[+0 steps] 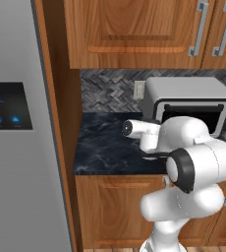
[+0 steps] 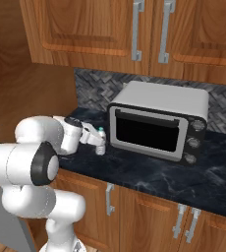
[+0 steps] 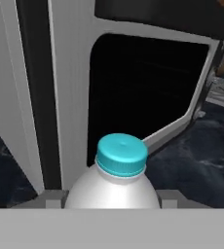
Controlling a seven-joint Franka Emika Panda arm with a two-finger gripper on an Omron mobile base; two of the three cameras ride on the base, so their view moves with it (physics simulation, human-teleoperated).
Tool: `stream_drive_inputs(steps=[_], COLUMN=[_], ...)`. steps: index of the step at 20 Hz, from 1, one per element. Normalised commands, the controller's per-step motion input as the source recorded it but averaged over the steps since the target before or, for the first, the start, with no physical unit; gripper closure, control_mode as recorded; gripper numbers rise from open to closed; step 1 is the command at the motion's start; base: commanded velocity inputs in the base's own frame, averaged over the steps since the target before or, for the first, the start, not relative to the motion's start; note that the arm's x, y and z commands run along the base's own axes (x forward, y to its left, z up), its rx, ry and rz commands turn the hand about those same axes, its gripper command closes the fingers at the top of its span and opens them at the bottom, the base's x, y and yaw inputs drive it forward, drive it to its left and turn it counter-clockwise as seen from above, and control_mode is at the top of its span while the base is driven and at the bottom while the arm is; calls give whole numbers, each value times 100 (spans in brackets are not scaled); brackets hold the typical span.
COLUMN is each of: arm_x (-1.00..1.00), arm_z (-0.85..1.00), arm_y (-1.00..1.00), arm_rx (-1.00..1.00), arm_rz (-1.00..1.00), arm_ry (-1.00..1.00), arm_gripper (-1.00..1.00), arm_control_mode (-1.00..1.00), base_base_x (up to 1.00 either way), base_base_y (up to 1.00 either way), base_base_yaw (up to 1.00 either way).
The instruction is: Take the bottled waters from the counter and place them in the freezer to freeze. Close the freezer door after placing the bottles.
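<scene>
Dark worktop point(image 2: 149, 172), bottle point(image 2: 100, 141) just left of microwave point(image 2: 156, 120); gripper point(image 2: 96, 139) closed around bottle body. Lift straight, keep upright, clear microwave.

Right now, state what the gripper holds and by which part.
The gripper is closed around the whitish bottled water at its body below the blue cap, beside the microwave. Whether it is lifted off the counter cannot be told.

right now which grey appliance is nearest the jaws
The microwave, the one with the black window: the jaws flank the bottled water right beside it on the counter. The touchscreen door stands farther left.
</scene>
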Motion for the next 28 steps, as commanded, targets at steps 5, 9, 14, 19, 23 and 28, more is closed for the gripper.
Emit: stream_drive_inputs(steps=[5, 9, 14, 19, 23, 28], arm_x=[-30, -54, -72, -75, -67, -44], arm_z=[72, 67, 55, 49, 58, 73], arm_y=[45, 36, 27, 21, 26, 28], arm_rx=[2, 1, 2, 4, 14, 21], arm_rz=[25, 31, 32, 33, 30, 18], arm_ry=[20, 13, 5, 2, 2, 0], arm_gripper=[100, 100, 100, 100, 100, 100], arm_control_mode=[-100, -100, -100, -100, -100, -100], base_base_x=[0, 0, 0, 0, 0, 0], base_base_y=[0, 0, 0, 0, 0, 0], base_base_yaw=[0, 0, 0, 0, 0, 0])
